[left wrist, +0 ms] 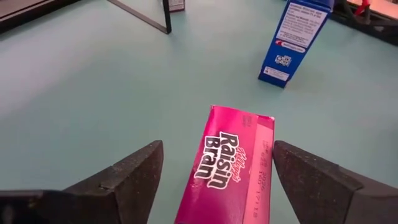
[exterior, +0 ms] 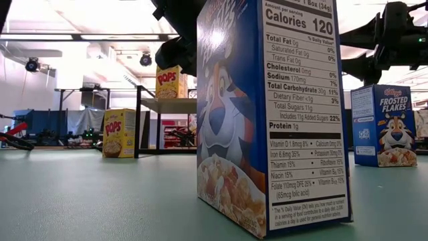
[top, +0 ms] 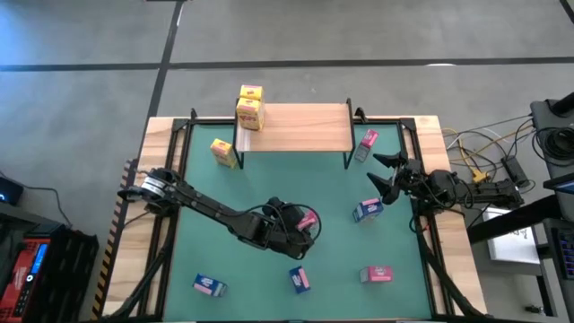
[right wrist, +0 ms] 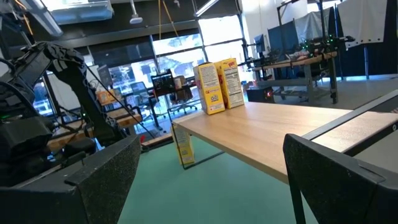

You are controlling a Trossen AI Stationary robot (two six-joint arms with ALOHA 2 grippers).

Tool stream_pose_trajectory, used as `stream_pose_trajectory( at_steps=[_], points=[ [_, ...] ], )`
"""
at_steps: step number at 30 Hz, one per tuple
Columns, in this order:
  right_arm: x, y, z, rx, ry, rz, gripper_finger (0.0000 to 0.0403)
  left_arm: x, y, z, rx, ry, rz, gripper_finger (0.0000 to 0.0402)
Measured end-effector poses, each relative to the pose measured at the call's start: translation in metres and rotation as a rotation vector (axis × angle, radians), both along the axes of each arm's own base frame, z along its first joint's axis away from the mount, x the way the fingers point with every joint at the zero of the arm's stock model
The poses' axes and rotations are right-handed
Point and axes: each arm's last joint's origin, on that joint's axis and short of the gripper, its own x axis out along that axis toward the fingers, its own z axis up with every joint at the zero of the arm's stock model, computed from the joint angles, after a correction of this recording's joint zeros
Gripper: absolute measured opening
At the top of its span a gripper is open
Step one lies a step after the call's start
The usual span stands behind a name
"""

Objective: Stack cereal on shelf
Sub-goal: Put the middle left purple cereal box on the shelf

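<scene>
Blue cereal box (exterior: 267, 114) on green mat (exterior: 100, 201)

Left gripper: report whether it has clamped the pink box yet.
Not yet. The left gripper straddles the pink Raisin Bran box, with green mat visible between each finger and the box.

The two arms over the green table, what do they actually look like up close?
Both are dark, nearly black, jointed arms. The left arm has a silvery metal section near its base, and black cables loop around its wrist. Each ends in two thick, wedge-shaped matte black fingers; the right gripper shows the same forked shape from above.
</scene>
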Motion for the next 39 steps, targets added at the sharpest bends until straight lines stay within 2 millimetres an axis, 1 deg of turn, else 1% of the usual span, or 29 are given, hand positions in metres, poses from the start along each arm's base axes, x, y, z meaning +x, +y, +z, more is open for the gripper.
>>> stream_pose_trajectory(
  at_steps=[12, 27, 39],
  points=[
    [0.0, 0.0, 0.0, 0.0, 0.0, 0.0, 0.0384, 0.0005, 0.0001, -0.0031, 0.004, 0.005, 0.01, 0.0283],
    [0.0, 0.0, 0.0, 0.0, 0.0, 0.0, 0.0384, -0.0001, 0.0003, -0.0046, -0.055, 0.007, 0.018, 0.0284],
    [0.0, 0.0, 0.0001, 0.0, 0.0, 0.0, 0.0384, -0.0006, 0.0005, -0.0049, -0.058, 0.007, 0.026, 0.0284]
  ],
)
